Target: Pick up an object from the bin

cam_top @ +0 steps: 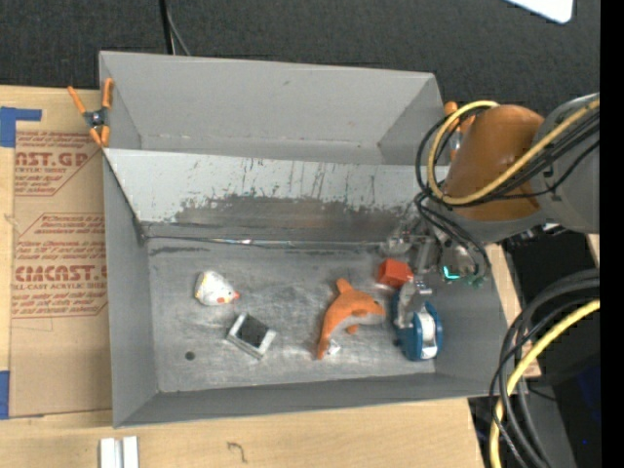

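Note:
My gripper (417,279) hangs low at the right end of the bin. Directly below it lies a blue object with white parts (419,335), near the bin's front right corner. A small red block (393,273) sits just to the left of the gripper. An orange dolphin-shaped toy (345,316) lies further left, its nose toward the blue object. Whether the gripper touches the blue object I cannot tell.
A white rounded toy with orange marks (213,289) lies on the left part of the floor. A small black and white square object (251,334) sits in front of it. The arm, with an orange cover and yellow cables, reaches over the right rim.

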Robot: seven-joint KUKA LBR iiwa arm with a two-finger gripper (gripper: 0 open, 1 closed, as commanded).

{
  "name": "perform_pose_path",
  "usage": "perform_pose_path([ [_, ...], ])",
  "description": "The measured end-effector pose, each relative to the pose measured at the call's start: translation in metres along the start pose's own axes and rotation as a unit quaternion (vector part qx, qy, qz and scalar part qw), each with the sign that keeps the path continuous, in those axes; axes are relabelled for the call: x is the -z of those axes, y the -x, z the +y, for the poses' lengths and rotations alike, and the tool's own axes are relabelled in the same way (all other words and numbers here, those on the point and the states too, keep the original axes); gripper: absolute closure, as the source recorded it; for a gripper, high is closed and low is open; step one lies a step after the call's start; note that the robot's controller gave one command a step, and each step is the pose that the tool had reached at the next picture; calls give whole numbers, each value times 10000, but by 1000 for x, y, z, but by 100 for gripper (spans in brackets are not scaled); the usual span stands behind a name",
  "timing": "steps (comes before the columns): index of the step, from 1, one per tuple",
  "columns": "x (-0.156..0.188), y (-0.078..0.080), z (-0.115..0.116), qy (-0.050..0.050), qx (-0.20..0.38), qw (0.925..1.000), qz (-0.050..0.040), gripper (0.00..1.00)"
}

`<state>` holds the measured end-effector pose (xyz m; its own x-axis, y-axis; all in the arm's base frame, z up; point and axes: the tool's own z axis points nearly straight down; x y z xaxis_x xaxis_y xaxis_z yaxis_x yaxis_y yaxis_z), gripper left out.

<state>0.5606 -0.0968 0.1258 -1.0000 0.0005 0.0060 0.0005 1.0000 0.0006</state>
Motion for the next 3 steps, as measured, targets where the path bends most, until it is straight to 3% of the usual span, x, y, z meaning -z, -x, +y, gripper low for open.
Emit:
perform_pose_path([
  [1,4,2,0,-6,6,10000,-37,0],
  [2,-30,-3,14,0,-351,9994,-53,0],
  [3,-47,-33,46,4,-488,9988,-27,0],
])
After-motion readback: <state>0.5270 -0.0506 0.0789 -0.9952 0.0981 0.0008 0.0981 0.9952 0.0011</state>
